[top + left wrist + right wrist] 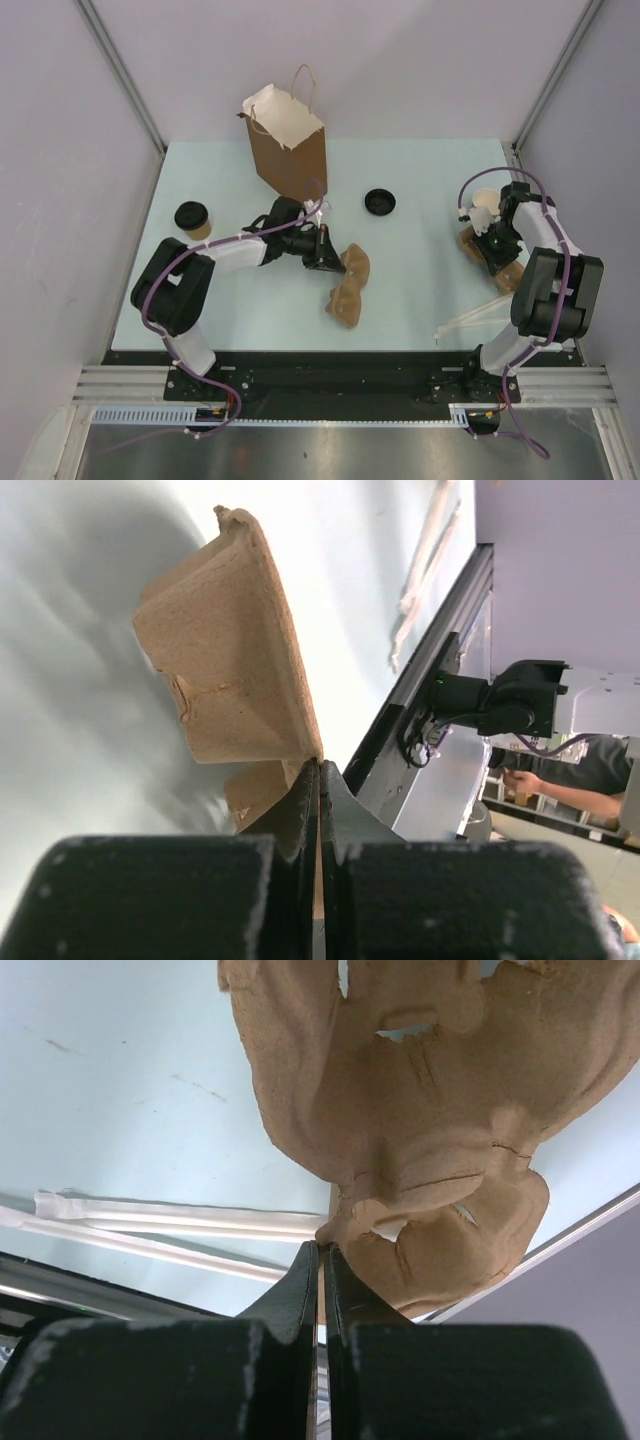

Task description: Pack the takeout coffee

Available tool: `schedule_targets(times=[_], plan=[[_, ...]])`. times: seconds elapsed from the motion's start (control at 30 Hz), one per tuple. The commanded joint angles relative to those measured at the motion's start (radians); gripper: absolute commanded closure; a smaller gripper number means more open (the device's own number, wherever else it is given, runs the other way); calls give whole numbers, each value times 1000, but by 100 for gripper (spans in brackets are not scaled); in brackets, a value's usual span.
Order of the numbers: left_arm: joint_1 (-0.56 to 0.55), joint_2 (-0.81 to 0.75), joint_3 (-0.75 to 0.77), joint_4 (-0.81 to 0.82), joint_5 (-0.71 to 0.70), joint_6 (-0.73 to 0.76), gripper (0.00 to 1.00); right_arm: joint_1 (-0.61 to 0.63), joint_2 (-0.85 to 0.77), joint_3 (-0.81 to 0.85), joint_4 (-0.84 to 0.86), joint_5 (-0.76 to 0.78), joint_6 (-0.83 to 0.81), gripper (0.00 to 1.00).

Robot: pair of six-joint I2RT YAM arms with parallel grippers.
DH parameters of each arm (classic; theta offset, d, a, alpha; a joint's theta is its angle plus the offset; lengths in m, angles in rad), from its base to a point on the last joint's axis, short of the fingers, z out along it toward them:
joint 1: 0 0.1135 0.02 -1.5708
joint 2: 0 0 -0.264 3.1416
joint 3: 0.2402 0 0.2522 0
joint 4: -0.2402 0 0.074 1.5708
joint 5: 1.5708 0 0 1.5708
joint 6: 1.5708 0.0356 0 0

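Takeout coffee (pixel 192 218), tan paper cup under a glossy black lid, stands at the table's (pixel 420 290) left side, well apart from the left claw (pixel 336 262), which is clenched on the thin rim of a rough, fibrous moulded pulp carrier (pixel 350 280) tipped up mid-table. Over on the right, the right claw (pixel 322 1245) is pinched tight at the ragged edge of a second pulp carrier (pixel 420 1110), with an open cup (pixel 485 205), cream inside, just beyond it and paper-wrapped straws (pixel 180 1222) lying nearby. A loose black lid (pixel 379 201) lies flat between the arms, and the tall brown paper bag (pixel 290 150) with twine handles stands at the back.
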State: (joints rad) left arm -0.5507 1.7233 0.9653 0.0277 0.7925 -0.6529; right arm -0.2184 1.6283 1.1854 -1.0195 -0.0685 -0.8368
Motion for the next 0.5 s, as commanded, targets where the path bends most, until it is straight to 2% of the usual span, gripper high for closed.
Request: schedule_targets(times=[0.0,0.1,0.27,0.3,0.33,0.4,0.43,0.47], plan=[[52,-36,-31,-69,48,81,100,-2,15,28,27,27,-36,100],[78,-28,-48,-78,44,82,100,-2,28,28,29,29,-33,99],[94,-22,-62,-92,37,93,100,-4,22,28,12,13,-28,87],[97,-21,-63,-95,37,95,100,-3,21,28,7,9,-28,82],[104,-19,-65,-98,33,98,100,-2,19,29,6,7,-28,67],[112,-16,-65,-118,30,105,100,-2,9,28,-2,1,-28,52],[116,-16,-63,-129,25,113,100,2,2,29,-7,-2,-27,41],[118,-16,-65,-141,21,117,100,5,-7,28,-13,-7,-28,37]])
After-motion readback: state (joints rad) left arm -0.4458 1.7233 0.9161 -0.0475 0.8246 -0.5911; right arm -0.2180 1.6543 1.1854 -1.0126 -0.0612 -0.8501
